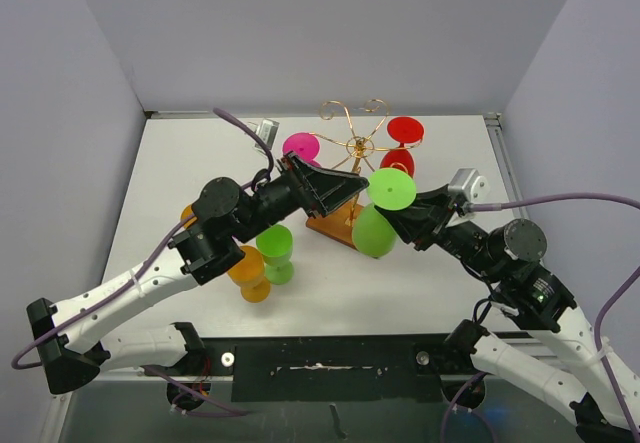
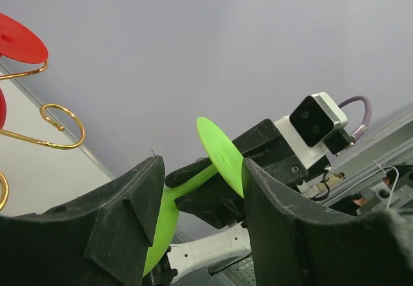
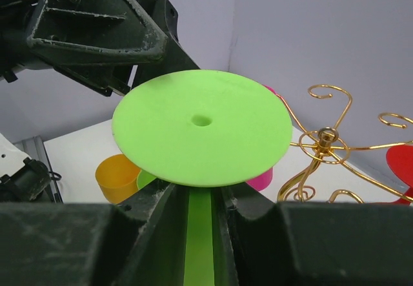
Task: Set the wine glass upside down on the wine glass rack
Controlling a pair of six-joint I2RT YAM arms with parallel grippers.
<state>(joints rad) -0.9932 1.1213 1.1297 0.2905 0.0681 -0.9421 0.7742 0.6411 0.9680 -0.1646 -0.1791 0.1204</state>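
Clamped by the stem in the narrowly closed right claw (image 1: 388,211): lime-green wine glass (image 1: 391,189), upside down, just right of the wine glass rack (image 1: 355,144) and slightly nearer. Left claw (image 1: 348,190) about half open, gripping nothing, at the rack's left, close to the glass.

Counted: one rack; pink glass (image 1: 300,146) and red glass (image 1: 404,129) at the rack; darker green glass (image 1: 275,243) and orange glass (image 1: 248,268) on the table (image 1: 200,163).

Opaque matte green; flat round foot uppermost, small central dimple, bowl below.

Top view: high, near side, looking down. Wrist views: close, facing each other; all share green wine glass (image 1: 373,231), rack (image 1: 355,145).
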